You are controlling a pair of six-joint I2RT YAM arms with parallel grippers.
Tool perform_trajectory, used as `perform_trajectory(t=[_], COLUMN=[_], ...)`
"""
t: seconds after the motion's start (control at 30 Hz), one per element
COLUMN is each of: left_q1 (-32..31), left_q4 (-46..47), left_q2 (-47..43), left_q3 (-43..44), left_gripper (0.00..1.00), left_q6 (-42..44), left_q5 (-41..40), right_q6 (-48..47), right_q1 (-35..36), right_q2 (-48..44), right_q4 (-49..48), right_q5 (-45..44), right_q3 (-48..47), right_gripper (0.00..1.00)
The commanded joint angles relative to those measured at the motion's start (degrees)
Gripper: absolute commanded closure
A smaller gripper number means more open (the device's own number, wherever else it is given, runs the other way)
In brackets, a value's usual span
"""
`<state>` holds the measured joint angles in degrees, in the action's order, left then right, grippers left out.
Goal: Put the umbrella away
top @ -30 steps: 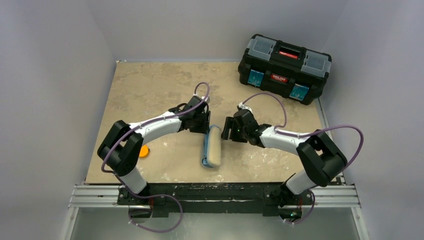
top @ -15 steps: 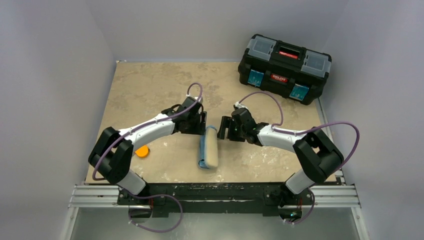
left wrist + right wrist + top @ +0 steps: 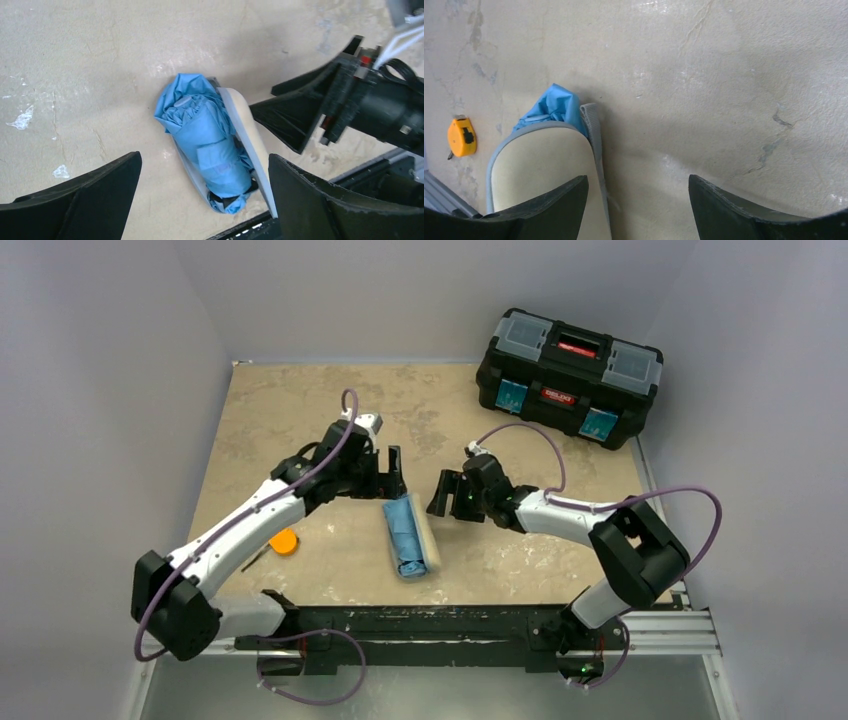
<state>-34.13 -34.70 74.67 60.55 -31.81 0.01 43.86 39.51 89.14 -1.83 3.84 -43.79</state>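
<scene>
The umbrella [image 3: 404,533] is a folded light blue bundle lying in a grey-beige oblong case [image 3: 431,540] near the table's front middle. In the left wrist view the umbrella [image 3: 206,140] fills the case's lower shell, and the pale lid [image 3: 246,135] stands up along its right side. My left gripper [image 3: 391,476] hovers open above the umbrella's far end, holding nothing. My right gripper [image 3: 441,498] is open just right of the case. From the right wrist, a corner of the umbrella [image 3: 555,105] shows behind the lid [image 3: 541,167], which lies under my right gripper's [image 3: 638,178] left finger.
A small orange tape measure [image 3: 287,541] lies left of the case, also visible from the right wrist as the tape measure [image 3: 461,136]. A black toolbox [image 3: 570,364] stands shut at the back right. A grey strap [image 3: 594,131] runs along the case's edge.
My left gripper opened, let go of the case and pulled up and back to the left. The case now lies open with the blue umbrella showing. The right gripper barely moved.
</scene>
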Motion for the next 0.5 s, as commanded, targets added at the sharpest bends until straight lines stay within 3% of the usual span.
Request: perform_trajectory(t=[0.0, 0.47], left_q1=[0.3, 0.2], left_q4=[0.8, 16.9], left_q2=[-6.5, -12.2], left_q3=[-2.8, -24.4], left_gripper=[0.02, 0.0], left_q6=[0.0, -6.2], left_q5=[4.1, 11.2], right_q6=[1.8, 4.2], right_q1=[1.0, 6.5], right_q2=[-3.4, 0.1], right_q4=[-3.5, -7.5], right_q5=[2.4, 4.0], right_q3=[0.3, 0.7], right_gripper=[0.27, 0.27])
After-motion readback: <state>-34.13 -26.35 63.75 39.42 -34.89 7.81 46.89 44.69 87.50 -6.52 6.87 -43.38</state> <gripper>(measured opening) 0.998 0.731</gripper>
